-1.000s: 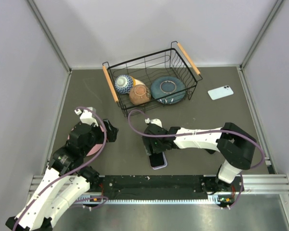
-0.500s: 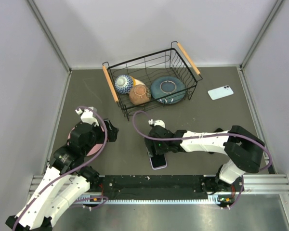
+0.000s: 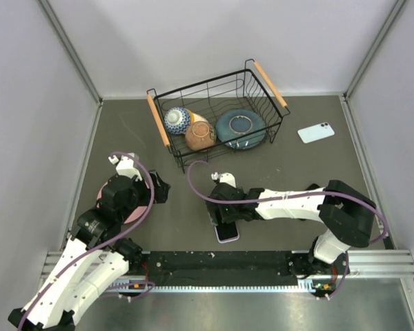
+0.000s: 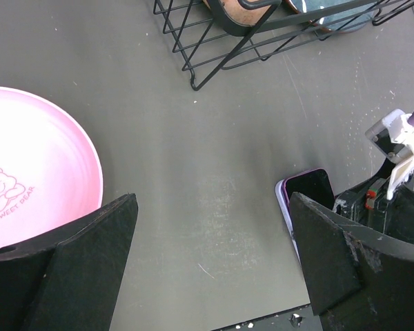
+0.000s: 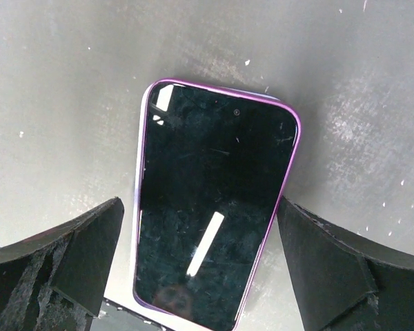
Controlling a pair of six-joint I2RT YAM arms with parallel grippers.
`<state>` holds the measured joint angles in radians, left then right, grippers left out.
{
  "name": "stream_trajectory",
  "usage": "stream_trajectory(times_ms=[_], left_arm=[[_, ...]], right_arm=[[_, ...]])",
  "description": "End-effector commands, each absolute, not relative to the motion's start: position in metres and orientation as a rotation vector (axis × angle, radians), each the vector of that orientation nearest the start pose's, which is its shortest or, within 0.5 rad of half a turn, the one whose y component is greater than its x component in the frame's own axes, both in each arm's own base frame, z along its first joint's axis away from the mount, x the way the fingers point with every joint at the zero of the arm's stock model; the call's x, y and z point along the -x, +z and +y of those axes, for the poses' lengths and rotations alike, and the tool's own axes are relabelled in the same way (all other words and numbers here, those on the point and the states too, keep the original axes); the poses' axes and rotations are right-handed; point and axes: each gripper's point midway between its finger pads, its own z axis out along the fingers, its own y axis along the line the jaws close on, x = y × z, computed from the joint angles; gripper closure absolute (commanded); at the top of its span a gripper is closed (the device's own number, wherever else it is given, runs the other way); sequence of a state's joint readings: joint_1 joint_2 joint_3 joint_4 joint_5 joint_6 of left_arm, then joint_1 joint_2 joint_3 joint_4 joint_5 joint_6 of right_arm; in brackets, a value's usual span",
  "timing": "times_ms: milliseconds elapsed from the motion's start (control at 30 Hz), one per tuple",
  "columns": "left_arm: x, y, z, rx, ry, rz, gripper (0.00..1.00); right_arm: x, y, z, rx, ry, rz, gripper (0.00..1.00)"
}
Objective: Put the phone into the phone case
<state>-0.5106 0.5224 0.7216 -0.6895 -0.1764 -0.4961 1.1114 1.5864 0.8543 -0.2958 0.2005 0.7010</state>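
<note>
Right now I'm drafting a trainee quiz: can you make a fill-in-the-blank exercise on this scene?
1. The phone lies on top of the phone case with its screen facing ____.
2. The right gripper hovers over it with jaws ____.
3. The plate near the left gripper is coloured ____.
4. The bowls sit in a wire ____.
Missing words: up; open; pink; basket.

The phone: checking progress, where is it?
Right wrist view: the phone lies screen-up on top of the phone case, on the table, under the open right hand.

wire basket (image 3: 159, 121), pink plate (image 4: 34, 158), blue phone (image 3: 315, 132)
</note>
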Motion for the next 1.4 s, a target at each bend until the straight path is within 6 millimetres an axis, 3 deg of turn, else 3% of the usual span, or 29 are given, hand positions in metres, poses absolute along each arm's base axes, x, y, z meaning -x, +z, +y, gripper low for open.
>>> stream_trajectory(times_ms=[0,233,400,533,767,933,1000,1067,1100,1367], left_arm=[[-0.205,0.208,-0.102,0.108,-0.454,2.058,0.04],[-0.203,0.21,-0.103,0.111,-0.466,2.058,0.04],[-0.198,0.208,-0.111,0.135,-0.533,2.087,0.06],[-0.191,0.193,-0.124,0.169,-0.615,2.161,0.09],[-0.184,0.163,-0.153,0.198,-0.808,2.233,0.13],[-0.188,0.161,-0.178,0.155,-0.958,2.212,0.16],[-0.19,0.168,-0.19,0.118,-1.04,2.168,0.17],[-0.193,0.162,-0.196,0.107,-1.073,2.168,0.17],[-0.197,0.167,-0.201,0.102,-1.101,2.135,0.17],[-0.208,0.149,-0.228,0.071,-1.214,2.191,0.19]], right_arm=[[-0.16,0.012,0.284,0.456,0.144,2.599,0.07],[-0.152,0.002,0.279,0.458,0.029,2.594,0.11],[-0.148,0.001,0.284,0.482,0.042,2.572,0.24],[-0.153,0.013,0.295,0.483,0.153,2.509,0.35],[-0.161,0.037,0.298,0.443,0.311,2.376,0.43],[-0.164,0.049,0.301,0.424,0.4,2.301,0.45],[-0.166,0.062,0.308,0.408,0.469,2.254,0.46],[-0.166,0.069,0.309,0.407,0.511,2.226,0.46],[-0.168,0.083,0.316,0.383,0.576,2.181,0.46],[-0.165,0.105,0.321,0.402,0.7,2.069,0.47]])
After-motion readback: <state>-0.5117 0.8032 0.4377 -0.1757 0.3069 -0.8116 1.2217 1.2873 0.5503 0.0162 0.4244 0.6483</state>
